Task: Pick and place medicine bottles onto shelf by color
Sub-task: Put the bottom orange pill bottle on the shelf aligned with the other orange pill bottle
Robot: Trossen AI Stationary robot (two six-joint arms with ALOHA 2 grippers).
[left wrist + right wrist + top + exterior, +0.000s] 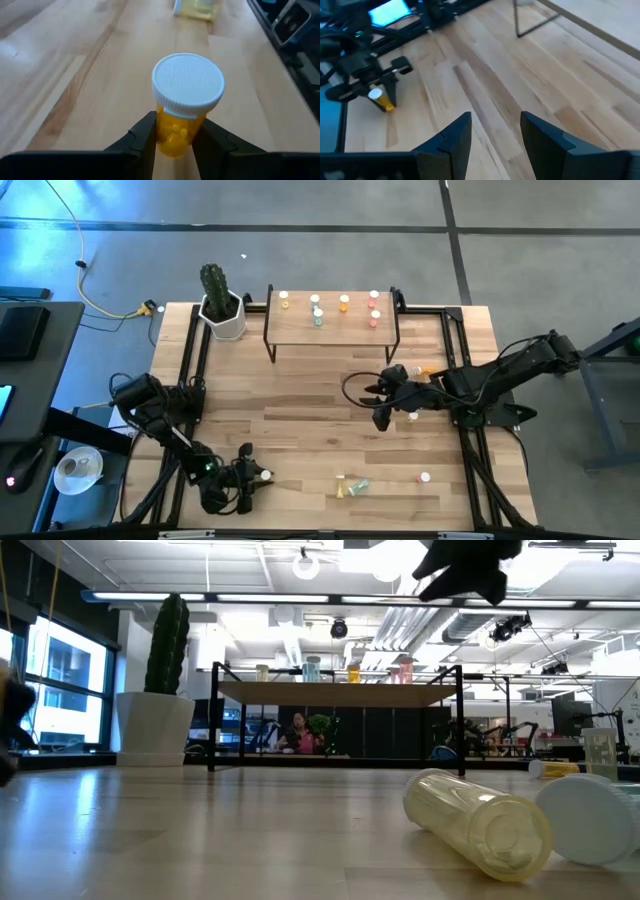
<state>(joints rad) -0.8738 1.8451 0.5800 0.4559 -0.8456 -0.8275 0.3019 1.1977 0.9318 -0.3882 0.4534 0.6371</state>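
One orange bottle [181,120] (white cap up) is pinched between your left gripper [175,137] fingers, low at the near left of the table [310,430]. Your right gripper [495,132] hangs with its fingers apart and nothing in them, near the middle of the table. Six bottles stand on the shelf [332,332] at the far side.

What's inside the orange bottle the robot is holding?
The left gripper holds the orange bottle. Small yellow pills show through its see-through side. The white cap covers the top, so how full it is stays hidden.
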